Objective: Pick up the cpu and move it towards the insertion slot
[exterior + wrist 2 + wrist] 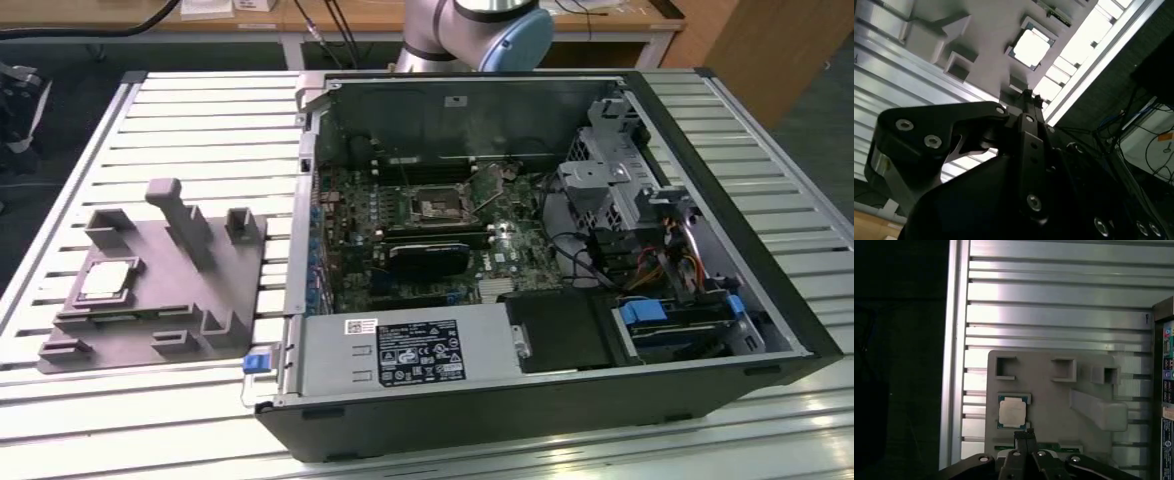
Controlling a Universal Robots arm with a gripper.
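The cpu (107, 281) lies flat in a square recess of the grey tray (214, 300), at the exterior view's left. It has a silvery top and a green rim. Both wrist views show the cpu (1012, 411) (1030, 47) below my gripper (1025, 435) (1029, 96). The gripper hovers well above the tray (1054, 400), well away from the chip and not touching it. Its thin black fingertips are pressed together with nothing between them. The insertion slot (438, 207) sits on the green board inside the open computer case, with a dark centre and a silver frame.
Raised grey blocks and a tall post (180, 215) stand on the tray. The open black computer case (694, 300) lies at the exterior view's right, on a slatted aluminium table (187, 130). A black card (424, 257), cables and drive cages crowd the case near the slot.
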